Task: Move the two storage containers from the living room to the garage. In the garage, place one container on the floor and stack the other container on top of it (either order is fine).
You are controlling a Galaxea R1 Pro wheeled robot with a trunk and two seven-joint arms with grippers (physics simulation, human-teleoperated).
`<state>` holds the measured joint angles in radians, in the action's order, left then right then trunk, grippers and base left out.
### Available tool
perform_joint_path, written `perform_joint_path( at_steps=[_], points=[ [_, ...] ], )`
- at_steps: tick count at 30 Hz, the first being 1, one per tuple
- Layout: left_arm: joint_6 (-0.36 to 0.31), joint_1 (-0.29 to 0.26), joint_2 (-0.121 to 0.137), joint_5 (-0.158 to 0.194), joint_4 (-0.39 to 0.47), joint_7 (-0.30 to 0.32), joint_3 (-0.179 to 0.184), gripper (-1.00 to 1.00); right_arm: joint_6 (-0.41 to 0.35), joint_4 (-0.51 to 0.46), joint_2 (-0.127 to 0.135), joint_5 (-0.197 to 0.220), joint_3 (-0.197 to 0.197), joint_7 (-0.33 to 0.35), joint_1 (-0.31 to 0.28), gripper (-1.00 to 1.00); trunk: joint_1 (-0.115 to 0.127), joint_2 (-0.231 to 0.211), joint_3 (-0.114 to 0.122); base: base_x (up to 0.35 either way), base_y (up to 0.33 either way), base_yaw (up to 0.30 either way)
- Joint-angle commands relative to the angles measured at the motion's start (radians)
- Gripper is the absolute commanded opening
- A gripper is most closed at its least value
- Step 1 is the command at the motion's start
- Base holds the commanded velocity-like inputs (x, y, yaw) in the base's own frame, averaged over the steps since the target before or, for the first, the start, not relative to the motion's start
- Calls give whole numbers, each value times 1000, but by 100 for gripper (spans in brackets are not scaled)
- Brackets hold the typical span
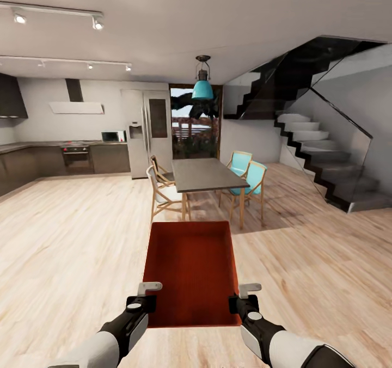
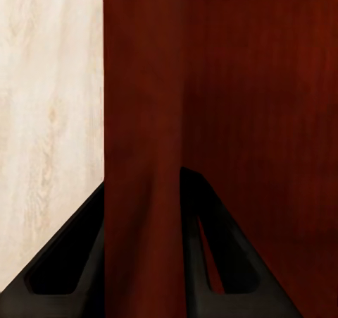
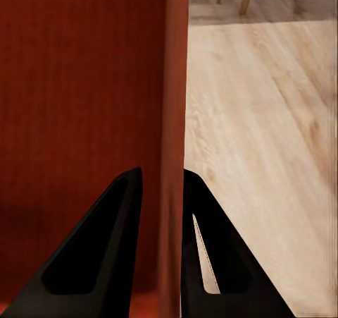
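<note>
One storage container (image 1: pixel 190 270) is riding in front of me, held off the light wood floor (image 1: pixel 71 237) between both arms. I am gripping its left wall with the left gripper (image 1: pixel 142 297) and its right wall with the right gripper (image 1: pixel 244 298). In the left wrist view the fingers (image 2: pixel 77 261) are straddling that red wall, one inside the bin and one outside, closed narrow on it; the right wrist view is showing the same, its fingers (image 3: pixel 105 247) pinching the opposite wall.

I am facing an open kitchen and dining area: a grey dining table (image 1: pixel 204 175) with teal chairs (image 1: pixel 247 180), a fridge (image 1: pixel 147 134), and a dark staircase (image 1: pixel 321 155) off to the right. I am seeing no concrete floor or car here, so I judge I am not in the garage yet.

By my reckoning, the pickup of this bin is done and the carry is under way. Setting it down in the garage is left, as is the other bin's whole trip and the stacking.
</note>
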<state>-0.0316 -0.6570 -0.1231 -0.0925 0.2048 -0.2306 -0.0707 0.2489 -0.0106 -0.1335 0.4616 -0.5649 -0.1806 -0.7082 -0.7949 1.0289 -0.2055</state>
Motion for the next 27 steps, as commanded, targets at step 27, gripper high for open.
perform_joint_path(
  at_steps=[27],
  points=[
    [-4,-1,-1,-16,10,-1,-40,-100,6,4,0,28,3,-5,0,-100,0,1,-1,0,0,-283]
  ],
)
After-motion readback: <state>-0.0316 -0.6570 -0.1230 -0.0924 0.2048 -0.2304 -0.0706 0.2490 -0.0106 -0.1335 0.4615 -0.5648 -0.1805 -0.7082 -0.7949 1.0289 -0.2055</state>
